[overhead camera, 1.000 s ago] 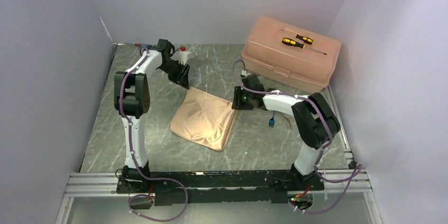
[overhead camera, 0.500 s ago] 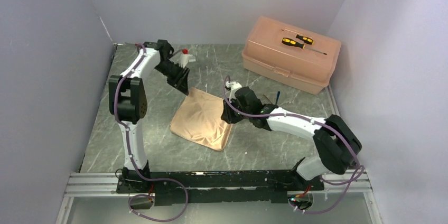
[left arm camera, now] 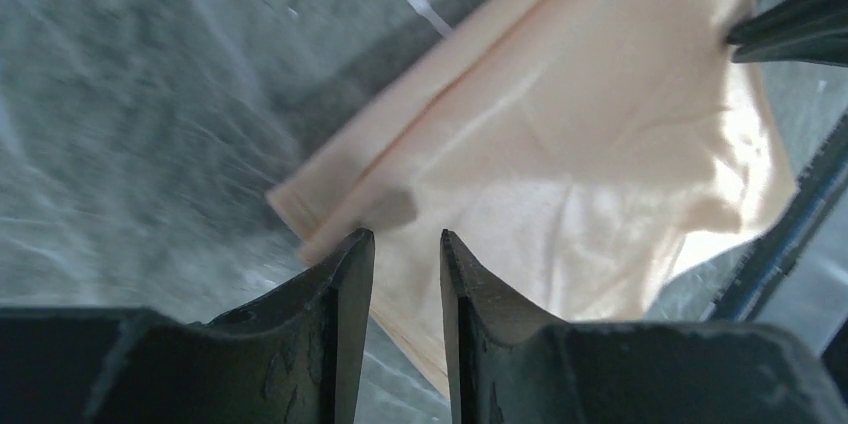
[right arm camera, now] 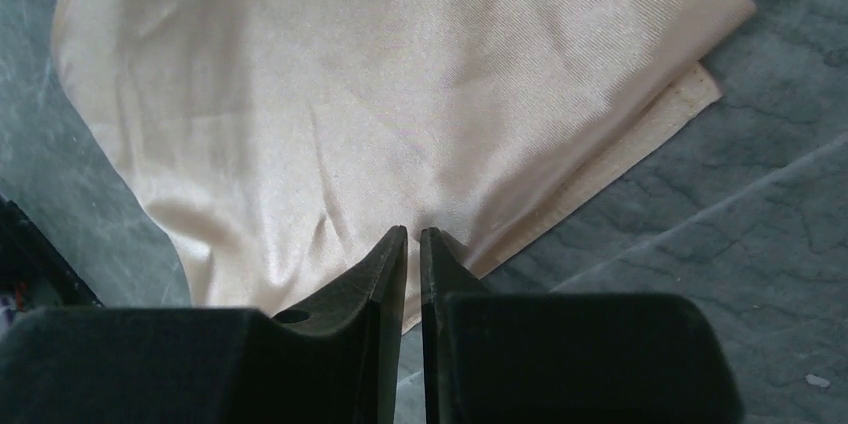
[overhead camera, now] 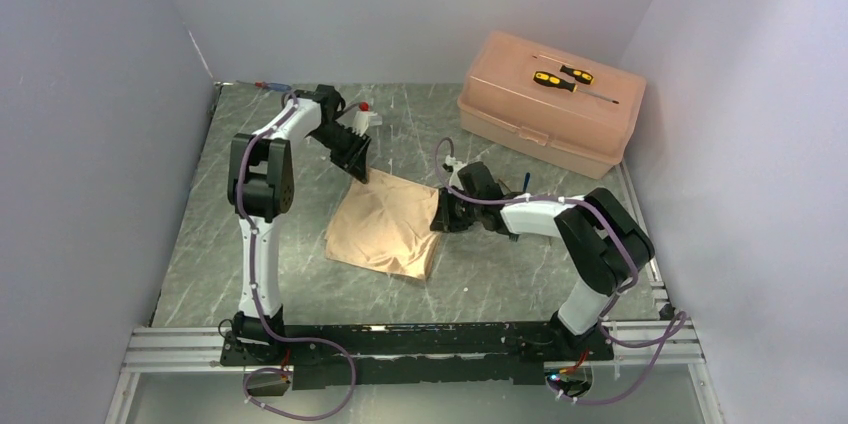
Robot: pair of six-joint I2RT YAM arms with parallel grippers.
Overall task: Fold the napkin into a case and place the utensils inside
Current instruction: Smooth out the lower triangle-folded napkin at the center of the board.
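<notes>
The peach-orange napkin [overhead camera: 385, 229] lies folded in two layers, roughly square, on the grey table. It also shows in the left wrist view [left arm camera: 560, 144] and the right wrist view [right arm camera: 350, 94]. My left gripper [overhead camera: 358, 172] hovers just over its far corner, jaws a little apart with nothing between them [left arm camera: 407, 234]. My right gripper [overhead camera: 438, 216] is at the napkin's right edge, jaws nearly closed on a pinch of cloth [right arm camera: 414, 231], with creases running to the tips. Of the utensils, only a thin dark-blue piece [overhead camera: 526, 181] and a brown piece show behind the right arm.
A hard pink plastic box [overhead camera: 520, 119] stands at the back right with yellow-and-black screwdrivers [overhead camera: 560, 78] on its lid. A small red-tipped tool [overhead camera: 265, 86] lies at the far left corner. Walls close in the table on three sides.
My right gripper reached in over the napkin, then settled at its right edge, and that edge shifted left. My left gripper moved down and right to the far corner.
</notes>
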